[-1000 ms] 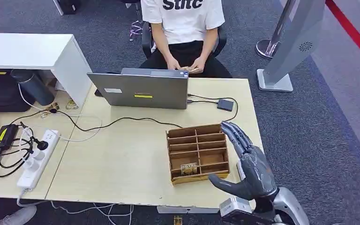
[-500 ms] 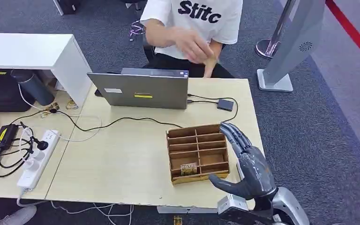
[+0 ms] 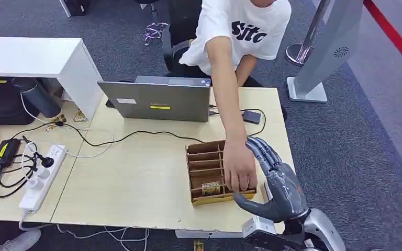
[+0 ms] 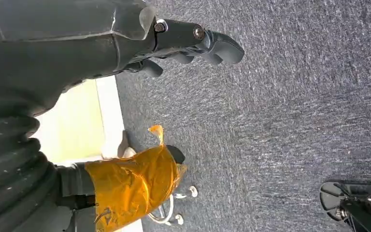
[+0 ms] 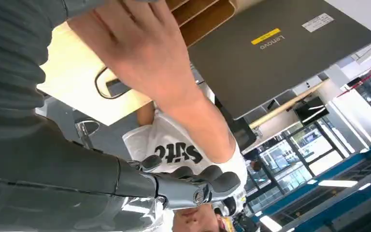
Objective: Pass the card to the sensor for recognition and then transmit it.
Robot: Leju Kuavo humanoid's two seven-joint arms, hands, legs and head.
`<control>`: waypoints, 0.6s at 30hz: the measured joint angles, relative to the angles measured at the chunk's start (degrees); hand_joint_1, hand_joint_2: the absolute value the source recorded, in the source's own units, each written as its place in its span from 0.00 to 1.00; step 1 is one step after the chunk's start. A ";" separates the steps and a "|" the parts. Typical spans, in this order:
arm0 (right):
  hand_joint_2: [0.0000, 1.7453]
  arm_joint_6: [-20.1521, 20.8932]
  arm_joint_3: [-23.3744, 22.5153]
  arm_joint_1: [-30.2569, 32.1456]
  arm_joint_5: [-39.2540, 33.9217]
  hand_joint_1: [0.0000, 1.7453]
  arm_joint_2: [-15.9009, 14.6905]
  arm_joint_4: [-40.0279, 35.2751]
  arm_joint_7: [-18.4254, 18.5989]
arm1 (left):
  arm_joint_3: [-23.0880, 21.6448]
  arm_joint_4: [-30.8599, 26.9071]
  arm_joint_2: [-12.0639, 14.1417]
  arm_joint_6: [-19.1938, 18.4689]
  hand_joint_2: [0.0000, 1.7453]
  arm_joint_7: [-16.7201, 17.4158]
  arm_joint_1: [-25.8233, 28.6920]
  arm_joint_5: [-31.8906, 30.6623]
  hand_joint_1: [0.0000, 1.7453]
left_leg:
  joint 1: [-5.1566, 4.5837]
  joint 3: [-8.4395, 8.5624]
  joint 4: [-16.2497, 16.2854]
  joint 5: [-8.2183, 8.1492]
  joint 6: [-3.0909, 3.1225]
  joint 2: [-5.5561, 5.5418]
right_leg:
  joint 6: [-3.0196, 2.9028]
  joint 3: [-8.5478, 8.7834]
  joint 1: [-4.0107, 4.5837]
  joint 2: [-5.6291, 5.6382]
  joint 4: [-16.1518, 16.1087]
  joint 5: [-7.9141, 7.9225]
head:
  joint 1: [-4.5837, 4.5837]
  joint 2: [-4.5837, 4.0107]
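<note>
Card point(image 3: 210, 188) upright in wooden organizer point(image 3: 204, 157) on tan desk point(image 3: 136, 178); grey carpet point(image 3: 345, 157); right hand point(image 3: 277, 183) fingers spread, empty.

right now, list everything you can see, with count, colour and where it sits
desk: one, pale wood, centre
laptop: one, grey, far side of desk, lid toward robot
wooden organiser: one, brown, compartmented, near right of desk
card: one, tan, in a near compartment of the organiser
card reader: one, dark, cabled, right of laptop
power strip: one, white, left desk
person's hand: one, reaching into the organiser
right hand: one, dark grey, fingers apart, beside the organiser
left hand: one, dark grey, hanging over carpet
</note>
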 joint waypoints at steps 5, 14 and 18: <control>1.00 -0.04 0.00 0.00 0.04 0.00 0.00 0.00 0.00 | 0.00 0.00 0.00 -0.02 1.00 0.00 0.00 -0.02 0.00 | 0.00 0.00 0.00 0.00 0.00 0.00 | 0.00 0.00 0.00 0.00 0.00 0.00 | 0.00 0.00; 1.00 -0.18 0.00 0.00 0.37 0.00 0.04 0.00 0.02 | 0.07 0.00 0.00 -0.09 1.00 0.17 -0.01 -0.28 0.00 | 0.00 0.00 0.00 0.00 0.00 0.00 | 0.00 0.00 0.00 0.00 0.00 0.00 | 0.02 0.00; 1.00 -0.18 0.00 0.00 0.39 0.00 0.07 0.00 0.02 | 0.11 0.00 0.00 -0.09 1.00 0.20 -0.01 -0.35 0.00 | 0.00 0.00 0.00 0.00 0.00 0.00 | 0.00 0.00 0.00 0.00 0.00 0.00 | 0.02 0.00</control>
